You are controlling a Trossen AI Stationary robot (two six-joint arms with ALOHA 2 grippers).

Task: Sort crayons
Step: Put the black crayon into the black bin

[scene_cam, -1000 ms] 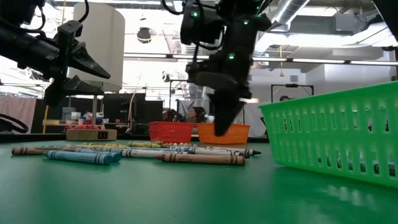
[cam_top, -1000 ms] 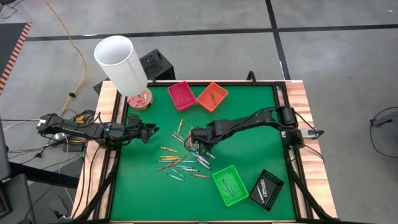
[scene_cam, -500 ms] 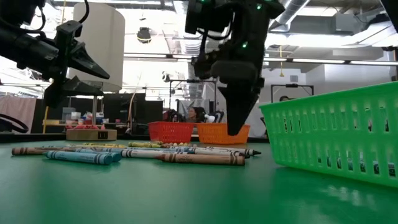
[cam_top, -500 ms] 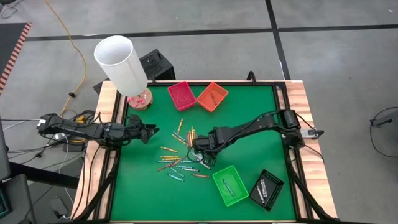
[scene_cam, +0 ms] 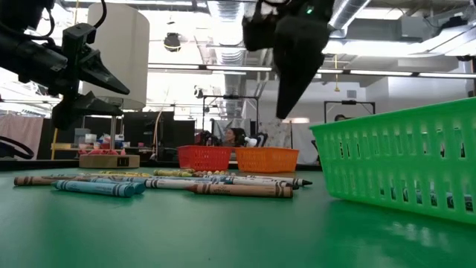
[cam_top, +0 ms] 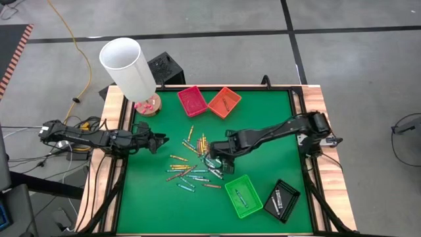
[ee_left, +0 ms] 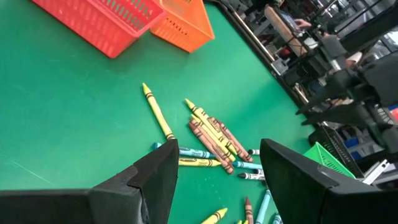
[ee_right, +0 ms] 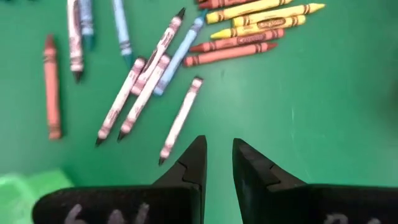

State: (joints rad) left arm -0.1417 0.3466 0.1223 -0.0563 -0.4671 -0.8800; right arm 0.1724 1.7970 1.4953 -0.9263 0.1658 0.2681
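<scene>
The crayons [cam_top: 192, 168] lie loose in a scattered heap on the green mat at the table's middle; they also show in the low view [scene_cam: 178, 183], the left wrist view [ee_left: 211, 134] and the right wrist view [ee_right: 149, 84]. My right gripper [cam_top: 212, 157] hangs above the heap's right end with its fingers pointing down. They stand a narrow gap apart with nothing between them [ee_right: 217, 152]. My left gripper [cam_top: 158, 139] waits open at the table's left side, above the mat and clear of the crayons [ee_left: 214, 168].
A red tray [cam_top: 193, 101] and an orange tray [cam_top: 224, 101] stand at the far edge. A green tray [cam_top: 244, 195] and a black tray [cam_top: 281, 200] stand at the near right. A white cylinder [cam_top: 128, 66] rises at the far left corner.
My right gripper has gone a little toward the table's near edge over the heap, low at the crayons, and has then risen well clear of the mat. The crayons lie as before.
</scene>
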